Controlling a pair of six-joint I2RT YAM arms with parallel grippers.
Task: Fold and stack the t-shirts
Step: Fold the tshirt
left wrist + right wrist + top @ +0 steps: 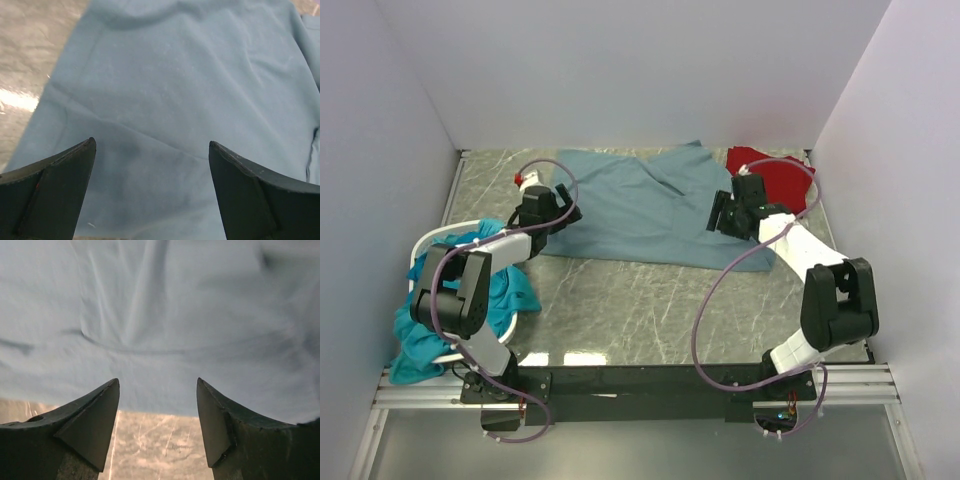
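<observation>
A large slate-blue t-shirt (640, 205) lies spread on the marble table at the back centre. My left gripper (563, 203) hovers open over its left edge; the wrist view shows the blue cloth (165, 100) under the wide-apart jaws, nothing held. At the shirt's right edge my right gripper (720, 212) is open too, with the hem (160, 385) and bare table between its fingers. A red t-shirt (775, 175) lies folded at the back right, behind the right wrist. Teal t-shirts (470, 300) spill out of a white basket (445, 232) at the left.
White walls close in the table at the left, back and right. The marble tabletop (650, 300) lies bare in front of the blue shirt. Purple cables loop over both arms. The arm bases sit on a black rail at the near edge.
</observation>
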